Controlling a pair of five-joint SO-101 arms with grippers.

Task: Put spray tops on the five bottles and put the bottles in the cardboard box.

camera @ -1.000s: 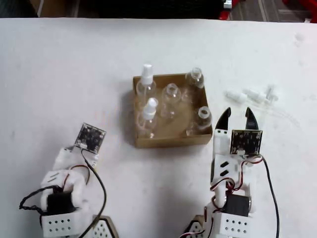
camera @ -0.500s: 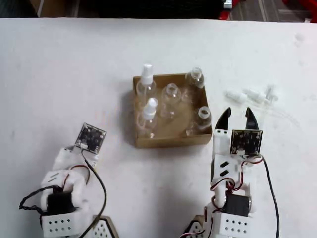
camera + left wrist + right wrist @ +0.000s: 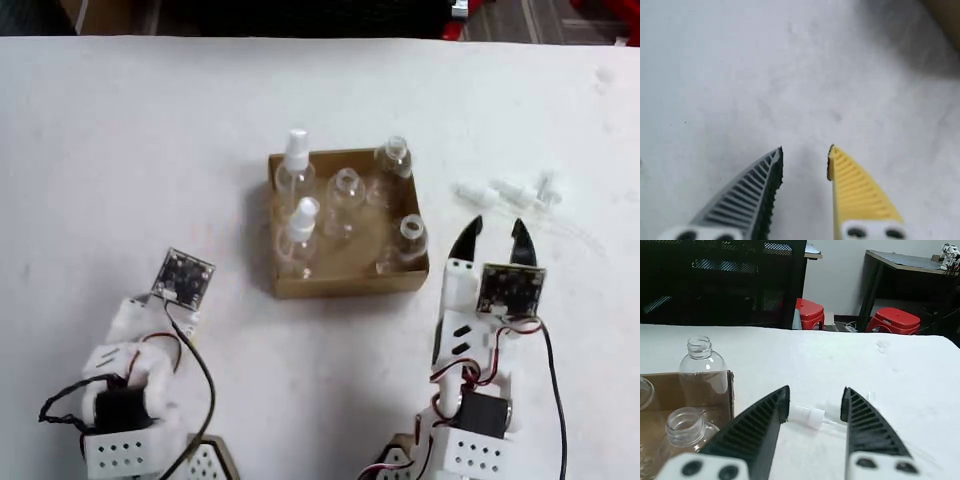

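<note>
A shallow cardboard box [image 3: 345,282] sits mid-table with several clear bottles upright in it. Two of them, at its left side, wear white spray tops [image 3: 297,145] [image 3: 303,212]; three others stand uncapped, one at the back right [image 3: 393,165] [image 3: 703,372] and one at the front right [image 3: 409,240] [image 3: 686,429]. Loose white spray tops [image 3: 505,193] [image 3: 806,415] lie on the table right of the box. My right gripper [image 3: 494,232] [image 3: 814,404] hovers open just short of them, holding nothing. My left gripper [image 3: 805,162] is open over bare table, left of the box and nearer the front.
The table is white. The box's brown corner [image 3: 945,15] lies beyond my left gripper. Past the far table edge stand red stools [image 3: 897,320] and dark furniture [image 3: 715,280]. Open table surface lies left of the box and behind it.
My right gripper has shifted slightly to the right, toward the loose spray tops. The left arm and the bottles have not moved.
</note>
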